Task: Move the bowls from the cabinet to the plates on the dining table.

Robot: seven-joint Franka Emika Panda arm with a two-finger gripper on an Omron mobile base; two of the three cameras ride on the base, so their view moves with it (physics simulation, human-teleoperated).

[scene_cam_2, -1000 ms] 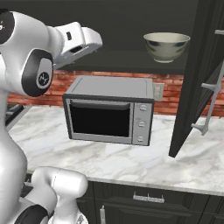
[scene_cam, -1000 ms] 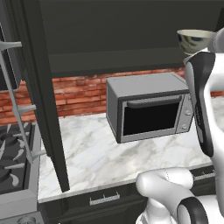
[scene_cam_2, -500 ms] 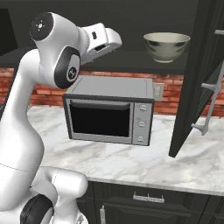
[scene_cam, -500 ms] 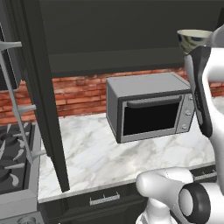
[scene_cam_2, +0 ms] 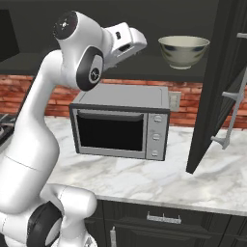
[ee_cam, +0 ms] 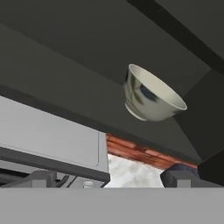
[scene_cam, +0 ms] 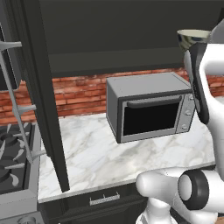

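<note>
A glossy grey-green bowl with a cream rim stands upright on the bottom shelf of the dark cabinet, whose doors hang open. The same bowl appears ahead of the hand and up to the right, and my arm half hides the bowl in the left base view. My gripper is at shelf height, left of the bowl and apart from it. Its fingertips stand wide apart, so the gripper is open with nothing between them. The plates and the dining table are out of view.
A grey microwave sits on the marble counter just under the cabinet shelf, against a red brick wall. The open left door and right door flank the work space. A stove lies at the far left, with dark drawers below.
My arm has straightened and carried the hand to the right at shelf height, closer to the bowl. The jaws stayed wide open. The bowl has not moved.
</note>
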